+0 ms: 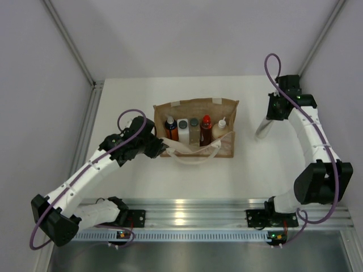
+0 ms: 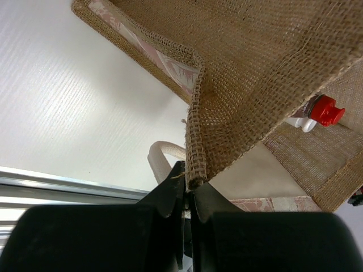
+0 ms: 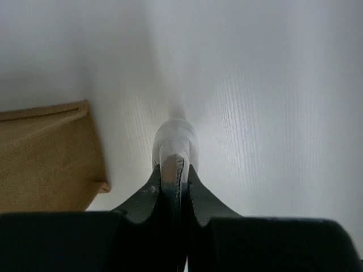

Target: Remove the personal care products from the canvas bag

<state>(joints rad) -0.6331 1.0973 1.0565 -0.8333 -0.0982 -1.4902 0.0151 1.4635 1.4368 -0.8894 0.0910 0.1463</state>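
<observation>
At canvas bag (image 2: 255, 68) L rim, left claw (image 2: 187, 184) gripping it, right claw (image 3: 173, 170) clenched, empty

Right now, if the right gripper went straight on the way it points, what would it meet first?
The right gripper would probably meet the white table first, beside the canvas bag; depth is unclear.

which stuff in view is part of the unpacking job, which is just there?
Job: canvas bag; inside it, orange bottle, white bottle, clear bottle, red bottle, cream bottle.
Just there: table, aluminium rail.
</observation>
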